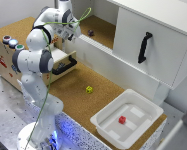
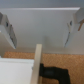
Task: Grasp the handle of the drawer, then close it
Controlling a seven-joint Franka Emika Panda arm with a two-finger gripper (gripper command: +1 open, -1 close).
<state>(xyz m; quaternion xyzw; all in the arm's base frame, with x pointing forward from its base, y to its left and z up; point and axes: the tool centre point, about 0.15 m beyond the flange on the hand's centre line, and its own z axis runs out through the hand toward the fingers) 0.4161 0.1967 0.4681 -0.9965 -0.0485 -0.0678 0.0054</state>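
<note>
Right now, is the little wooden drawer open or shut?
Open. In the exterior view the drawer sticks out from the wooden box, its black handle well forward. The gripper holds nothing.

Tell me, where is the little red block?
In the exterior view, the red block sits inside the white tub at the lower right, past the yellow block.

Drawer (image 1: 63,61) stands pulled out, handle (image 1: 66,65) facing open cork floor; approach from that side unobstructed. White wall (image 1: 110,60) close beside drawer; arm's own links (image 1: 35,57) overhang it.
</note>
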